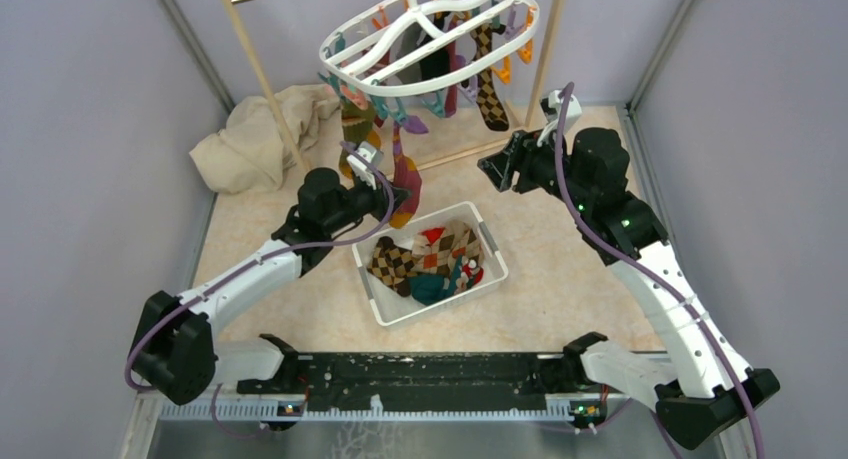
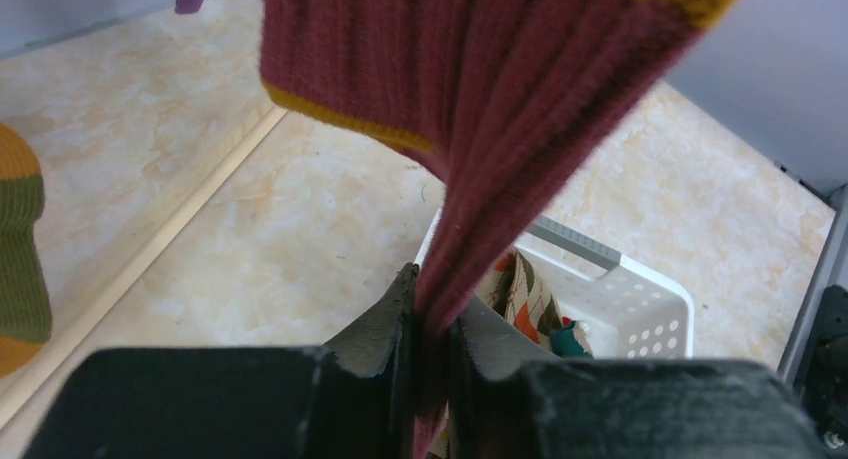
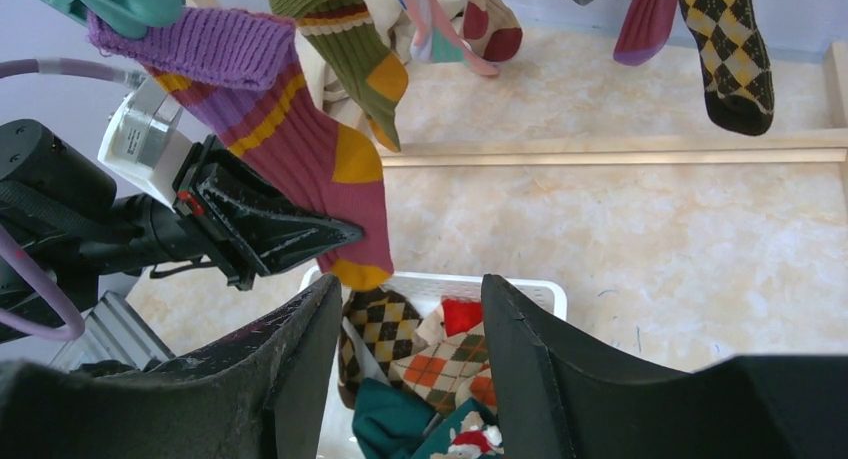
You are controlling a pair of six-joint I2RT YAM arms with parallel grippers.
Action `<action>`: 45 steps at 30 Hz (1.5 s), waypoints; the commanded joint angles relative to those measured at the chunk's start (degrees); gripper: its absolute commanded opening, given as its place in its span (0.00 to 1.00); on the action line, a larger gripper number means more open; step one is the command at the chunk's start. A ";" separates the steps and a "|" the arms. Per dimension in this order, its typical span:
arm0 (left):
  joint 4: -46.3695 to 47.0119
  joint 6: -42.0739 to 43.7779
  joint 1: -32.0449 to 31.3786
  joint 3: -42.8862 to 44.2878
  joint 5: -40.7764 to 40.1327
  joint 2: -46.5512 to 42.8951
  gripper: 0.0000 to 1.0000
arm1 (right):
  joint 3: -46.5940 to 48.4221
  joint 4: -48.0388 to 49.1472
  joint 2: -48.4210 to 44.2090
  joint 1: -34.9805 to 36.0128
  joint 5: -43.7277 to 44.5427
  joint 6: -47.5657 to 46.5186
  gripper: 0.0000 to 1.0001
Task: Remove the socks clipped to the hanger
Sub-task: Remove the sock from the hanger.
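The white oval hanger (image 1: 430, 34) hangs from a wooden rack, with several socks clipped under it. My left gripper (image 1: 393, 194) is shut on the lower part of a maroon sock with yellow bands (image 1: 405, 169), which still hangs from the frame by a teal peg (image 3: 120, 1). The left wrist view shows the sock (image 2: 480, 89) pinched between my left gripper's (image 2: 432, 324) jaws. My right gripper (image 1: 492, 167) is open and empty, right of that sock; its wrist view (image 3: 412, 324) looks over the sock (image 3: 330, 164) and the left gripper (image 3: 290, 234).
A white mesh basket (image 1: 492, 241) with several socks in it sits on the floor below both grippers. A brown-yellow argyle sock (image 1: 490, 94) hangs at the hanger's right. A beige cloth (image 1: 260, 139) lies at back left. The wooden rack's pole (image 1: 255, 69) and base bar (image 3: 600, 151) stand behind.
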 commanded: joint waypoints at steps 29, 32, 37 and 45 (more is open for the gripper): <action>-24.61 6.09 -14.20 20.15 -31.73 8.81 0.00 | 26.03 -1.19 10.69 27.94 20.32 -11.10 0.52; -25.82 6.95 -15.42 20.92 -34.52 9.30 0.00 | 28.90 -1.17 13.69 28.72 21.21 -12.04 0.52; -27.26 8.53 -17.32 21.85 -38.28 9.80 0.00 | 32.10 -2.01 18.25 28.82 23.02 -13.60 0.52; -29.57 10.81 -19.22 22.85 -42.34 9.40 0.00 | 35.35 -2.91 22.63 28.83 26.35 -15.58 0.54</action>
